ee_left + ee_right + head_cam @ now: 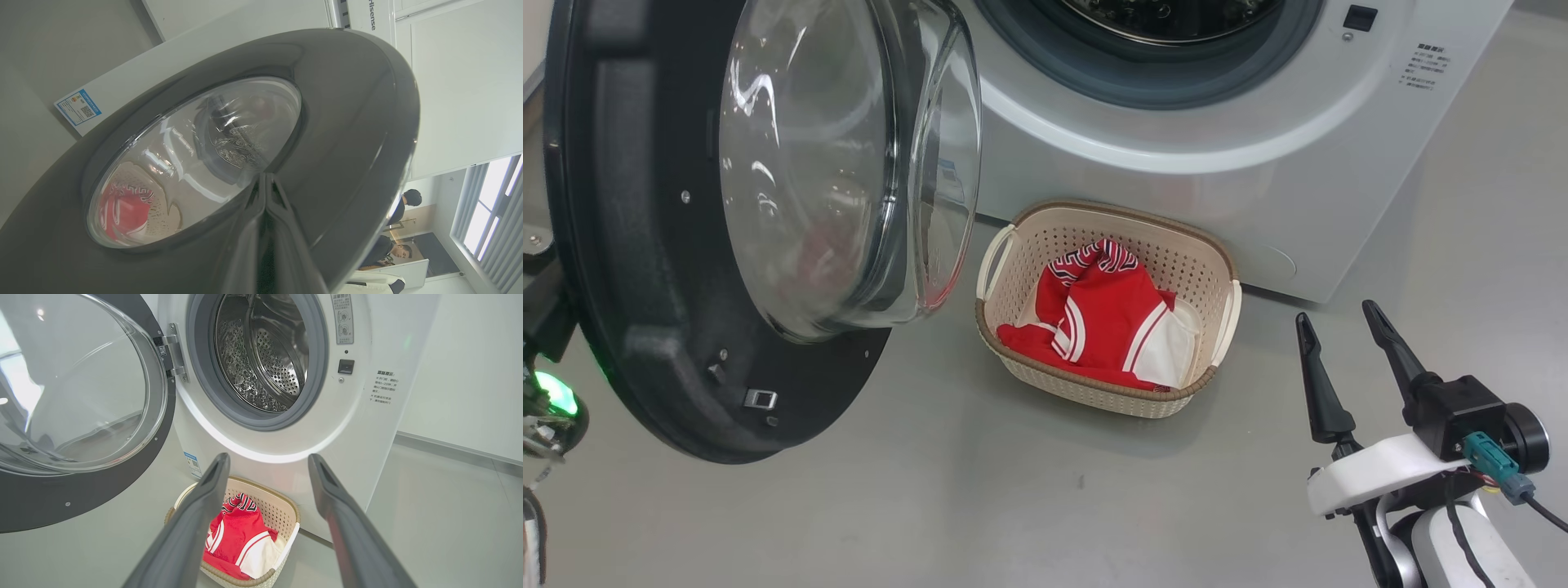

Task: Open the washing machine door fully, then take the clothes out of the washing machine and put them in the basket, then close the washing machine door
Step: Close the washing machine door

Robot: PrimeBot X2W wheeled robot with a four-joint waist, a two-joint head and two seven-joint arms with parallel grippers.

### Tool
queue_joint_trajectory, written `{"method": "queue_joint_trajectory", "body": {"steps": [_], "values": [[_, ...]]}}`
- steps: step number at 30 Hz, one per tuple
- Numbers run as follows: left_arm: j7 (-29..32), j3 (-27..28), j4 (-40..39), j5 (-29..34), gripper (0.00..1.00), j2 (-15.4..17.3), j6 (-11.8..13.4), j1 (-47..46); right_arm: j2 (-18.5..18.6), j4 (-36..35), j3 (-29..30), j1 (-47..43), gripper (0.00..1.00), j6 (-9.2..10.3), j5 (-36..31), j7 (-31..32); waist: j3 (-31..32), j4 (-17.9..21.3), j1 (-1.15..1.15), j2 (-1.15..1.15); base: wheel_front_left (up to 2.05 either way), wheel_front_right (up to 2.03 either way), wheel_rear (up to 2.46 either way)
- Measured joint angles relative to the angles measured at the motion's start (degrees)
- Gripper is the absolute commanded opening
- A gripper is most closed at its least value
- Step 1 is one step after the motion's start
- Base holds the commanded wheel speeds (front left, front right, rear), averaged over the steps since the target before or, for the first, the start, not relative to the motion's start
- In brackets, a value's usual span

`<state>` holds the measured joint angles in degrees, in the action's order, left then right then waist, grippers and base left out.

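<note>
The washing machine door (pixel 629 269) stands swung open at the left, its glass bowl facing the machine. The white washing machine (pixel 1176 188) shows a bare steel drum (pixel 265 355). On the floor before it sits the basket (pixel 1094 388), with the red and white clothes (pixel 1107 318) inside. My right gripper (pixel 1335 313) hangs open and empty to the basket's right, apart from it. The right wrist view has the right gripper (pixel 269 457) to the right of the basket (pixel 282 504) and clothes (pixel 241 535). My left gripper (pixel 265 179) is shut, its tips at the door's glossy outer rim (pixel 347 122).
Bare grey floor (pixel 1013 506) spreads in front of the basket and to the machine's right. A blue label (pixel 77 107) marks the machine's side. Two people (pixel 392 249) are far off near a window, behind the door.
</note>
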<state>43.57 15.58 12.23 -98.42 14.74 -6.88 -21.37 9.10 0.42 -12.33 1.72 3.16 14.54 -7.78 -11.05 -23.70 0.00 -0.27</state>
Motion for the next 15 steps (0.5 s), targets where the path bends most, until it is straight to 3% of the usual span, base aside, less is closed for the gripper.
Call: {"method": "queue_joint_trajectory", "body": {"steps": [15], "values": [[2.98, -1.8, -9.51, -0.57, 0.0, -2.94, 0.0, 5.33, -1.46, 0.83, -0.85, 0.13, 1.0, -0.04, 0.16, -1.12, 0.38, 4.67, 0.0, 0.0, 0.0, 0.0, 0.0]]}}
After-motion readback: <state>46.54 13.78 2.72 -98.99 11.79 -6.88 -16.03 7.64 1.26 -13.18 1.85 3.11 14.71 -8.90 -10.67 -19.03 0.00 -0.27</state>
